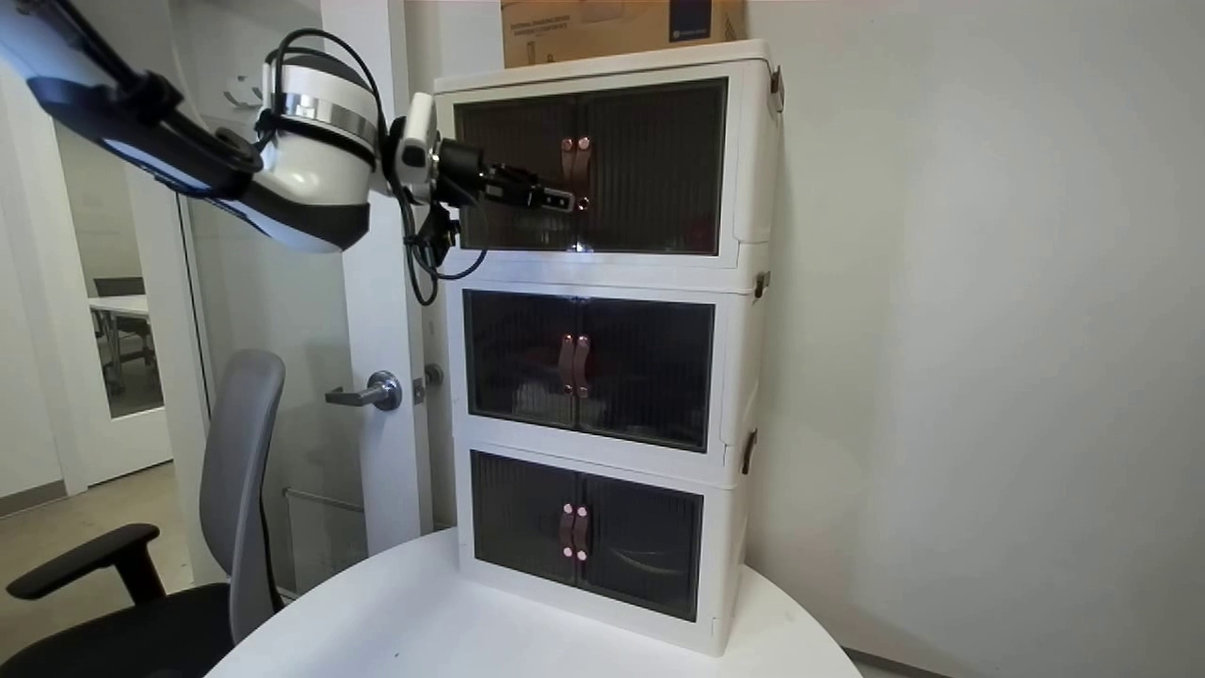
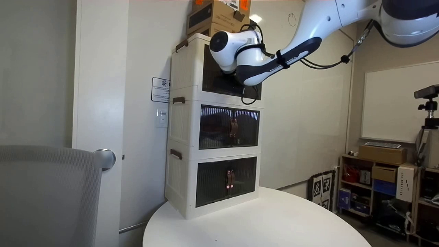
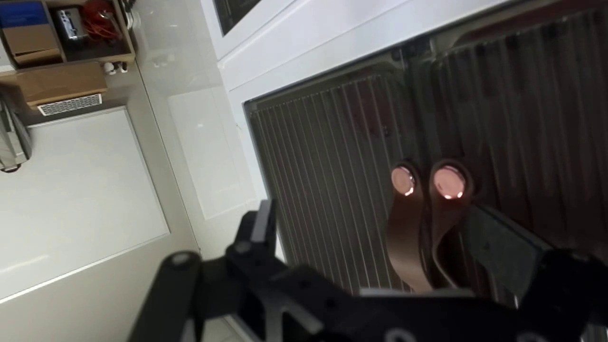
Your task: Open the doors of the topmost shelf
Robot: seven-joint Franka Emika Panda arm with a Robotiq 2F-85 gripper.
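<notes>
The topmost shelf [image 1: 744, 169] is the white-framed upper tier of the stacked cabinet; it also shows in an exterior view [image 2: 187, 65]. Its dark ribbed doors [image 1: 659, 179] look shut and fill much of the wrist view [image 3: 327, 171]. Two reddish-brown strap handles [image 3: 406, 232] with copper buttons sit side by side at their meeting edges. My gripper [image 3: 370, 213] is open, its fingers apart on either side of the handles. One fingertip lies right beside the nearer strap; I cannot tell whether it touches. In an exterior view the gripper [image 1: 557, 198] partly covers the handles. The arm hides it in an exterior view [image 2: 228, 84].
Two alike lower tiers [image 1: 640, 372] stand below on a round white table [image 1: 377, 621]. Cardboard boxes [image 2: 223, 17] rest on the cabinet's top. A grey office chair [image 1: 240, 471] and a door with a lever handle [image 1: 381, 391] stand beside it.
</notes>
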